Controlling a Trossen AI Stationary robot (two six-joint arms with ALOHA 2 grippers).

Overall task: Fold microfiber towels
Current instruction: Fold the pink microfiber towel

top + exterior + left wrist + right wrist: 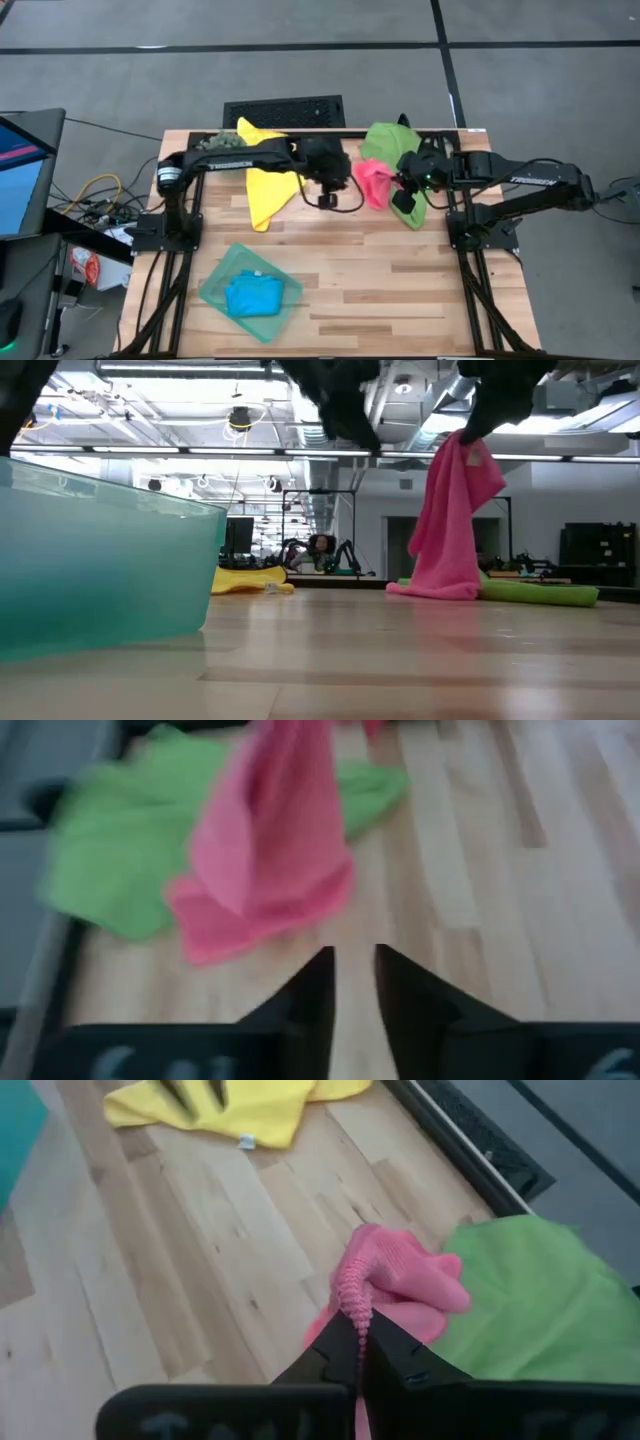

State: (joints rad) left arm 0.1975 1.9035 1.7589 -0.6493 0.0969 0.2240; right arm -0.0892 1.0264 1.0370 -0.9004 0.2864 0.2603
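Right wrist view: the pink towel (pixel 395 1280) is being pinched by the right gripper (pixel 360 1342), hanging below; the nearly shut, empty left gripper (pixel 352 982) is being held just beside it.

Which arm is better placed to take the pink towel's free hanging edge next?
Left. The right gripper is shut on the pink towel, lifting it. The left gripper is free, slightly parted and faces the hanging cloth nearby.
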